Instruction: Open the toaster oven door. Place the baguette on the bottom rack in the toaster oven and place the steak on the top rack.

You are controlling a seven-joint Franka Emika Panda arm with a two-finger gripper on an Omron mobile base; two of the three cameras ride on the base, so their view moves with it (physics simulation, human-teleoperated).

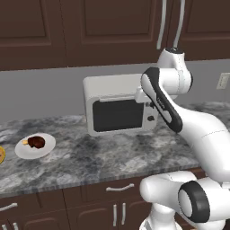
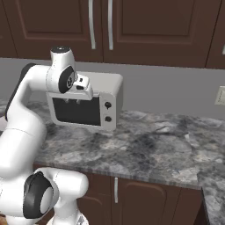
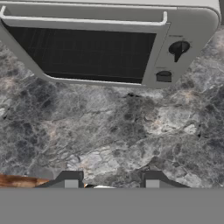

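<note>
The toaster oven (image 1: 117,105) stands at the back of the marble counter, and its toaster oven door (image 1: 117,115) is shut. My gripper (image 2: 73,101) hangs just in front of the door's upper edge, tips pointing down. In the hand view the fingertips (image 3: 70,179) stand apart over bare counter, so the gripper (image 3: 111,180) is open and holds nothing. The door handle (image 3: 83,19) runs along the door's top. Faint wire lines show through the dark glass; I cannot tell the top rack from the bottom rack. The steak (image 1: 36,142) lies on a white plate (image 1: 22,150) at the left. The baguette is out of view.
Two dark knobs (image 3: 178,47) sit on the oven's right side. Dark upper cabinets (image 2: 132,26) hang above. An orange object (image 1: 1,155) pokes in at the left edge. A wall outlet (image 2: 219,95) is at the right. Open counter (image 2: 162,140) lies right of the oven.
</note>
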